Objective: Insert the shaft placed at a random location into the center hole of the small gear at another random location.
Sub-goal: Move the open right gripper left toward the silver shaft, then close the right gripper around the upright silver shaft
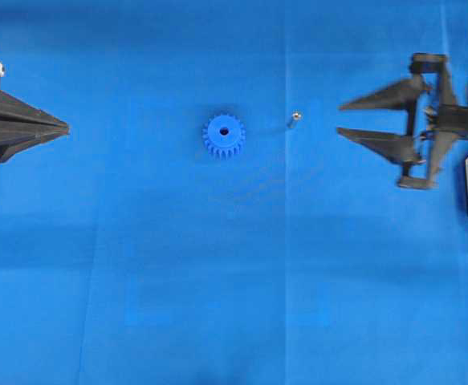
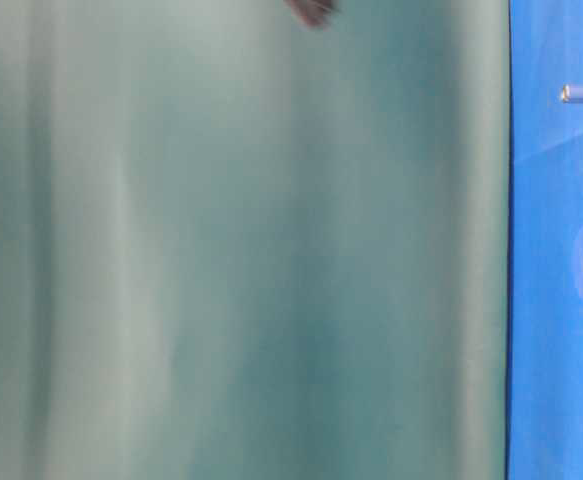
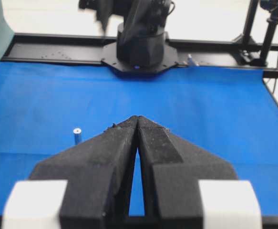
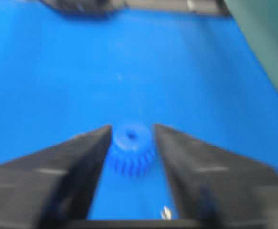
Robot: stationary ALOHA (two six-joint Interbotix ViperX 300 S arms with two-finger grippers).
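Shaft (image 1: 293, 120) stands upright on the blue cloth (image 1: 234, 281), a tiny silver pin just right of the cloth's vertical crease in the overhead view. It lies to the right of the small gear (image 1: 223, 135), near it but clearly apart, with bare cloth between them. The gear lies flat with its teeth outward and the center hole (image 1: 223, 131) facing up, uncovered.

Right gripper (image 1: 339, 118) sits to the right of the shaft, its two dark fingers spread well apart and holding nothing. The fingertips point toward the pin and stop short of it, with a strip of open cloth between. In the right wrist view the gear (image 4: 131, 148) appears framed between the two fingers, though farther off, and the shaft (image 4: 166, 213) shows as a small blurred glint low between them.

Left gripper (image 1: 67, 127) rests at the left edge of the overhead view, its fingers pressed together to a point with nothing between them. In the left wrist view the closed tips (image 3: 137, 119) meet at a narrow seam, and the shaft (image 3: 77, 134) stands to their left. A wide stretch of bare cloth separates this gripper from the gear.

Cloth extends uncluttered above and below both parts. The table-level view shows mostly a green curtain (image 2: 241, 240), with the cloth's edge at right.
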